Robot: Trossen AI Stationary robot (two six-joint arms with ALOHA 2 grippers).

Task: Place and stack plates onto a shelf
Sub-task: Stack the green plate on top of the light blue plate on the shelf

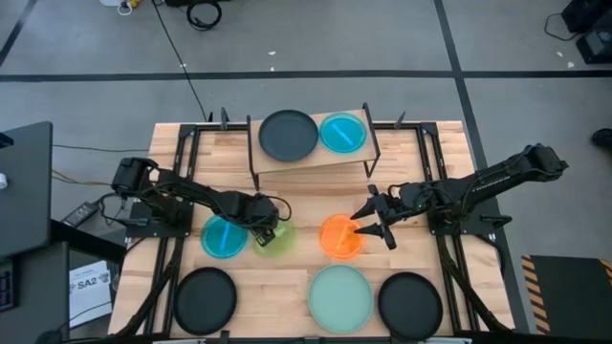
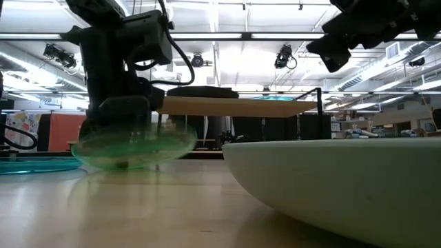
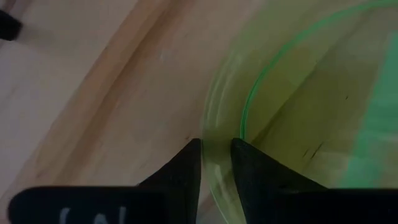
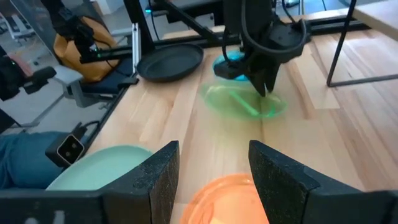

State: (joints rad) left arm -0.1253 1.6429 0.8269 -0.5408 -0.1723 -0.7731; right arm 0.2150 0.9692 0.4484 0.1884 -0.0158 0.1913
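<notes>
We see the shelf (image 1: pixel 308 161) carrying a black plate (image 1: pixel 288 135) and a blue plate (image 1: pixel 342 133). The left gripper (image 1: pixel 271 232) pinches the green plate's (image 1: pixel 274 240) rim above the bench (image 1: pixel 287 277); the right gripper's (image 1: pixel 368 227) fingers spread over the orange plate (image 1: pixel 339 237).

1. A black plate (image 1: pixel 288 135) and a blue plate (image 1: pixel 342 133) are set side by side on the shelf (image 1: pixel 316 161).
2. A green plate (image 1: pixel 274 238) is held tilted beside another blue plate (image 1: pixel 224 237).
3. An orange plate (image 1: pixel 339 237), a mint plate (image 1: pixel 340 297) and two black plates (image 1: pixel 206 298) (image 1: pixel 410 303) are laid on the table.
</notes>
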